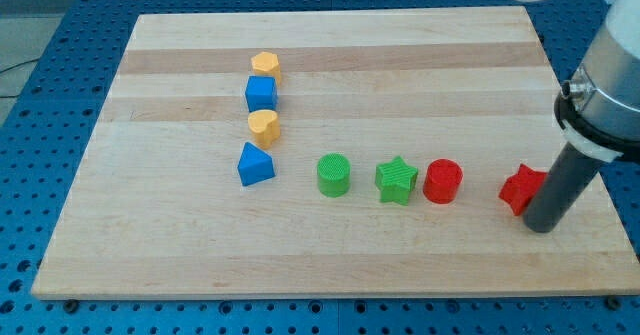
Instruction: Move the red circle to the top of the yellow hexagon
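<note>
The red circle (442, 181) stands at the view's right of centre, next to a green star (396, 180). The yellow hexagon (265, 66) is at the top of a column of blocks left of centre. My tip (541, 226) rests on the board at the far right, touching or just beside the lower right of a red star-like block (521, 188). The tip is well to the right of the red circle and far from the yellow hexagon.
Below the yellow hexagon in the column come a blue cube (261, 94), a yellow heart-like block (263, 127) and a blue triangle-like block (255, 164). A green circle (333, 174) stands left of the green star. The wooden board (150, 235) ends near the tip's right.
</note>
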Motion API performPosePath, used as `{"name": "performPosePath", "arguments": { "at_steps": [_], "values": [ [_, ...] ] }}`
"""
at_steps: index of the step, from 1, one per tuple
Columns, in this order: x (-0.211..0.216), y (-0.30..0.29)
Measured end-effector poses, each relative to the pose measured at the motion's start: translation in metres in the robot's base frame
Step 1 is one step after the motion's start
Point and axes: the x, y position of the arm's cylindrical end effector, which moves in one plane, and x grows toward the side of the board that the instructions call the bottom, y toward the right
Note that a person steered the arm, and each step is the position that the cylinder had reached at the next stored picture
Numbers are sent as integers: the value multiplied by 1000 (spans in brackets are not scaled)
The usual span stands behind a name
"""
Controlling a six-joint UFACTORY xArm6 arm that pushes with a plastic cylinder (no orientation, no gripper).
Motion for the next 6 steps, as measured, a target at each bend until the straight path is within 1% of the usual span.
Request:
{"name": "performPosePath", "arguments": {
  "at_steps": [1, 2, 3, 4, 5, 6],
  "values": [
    [0, -6],
    [14, -21],
    [13, -44],
    [-12, -52],
    [-2, -56],
    [-6, -83]
  ]
}}
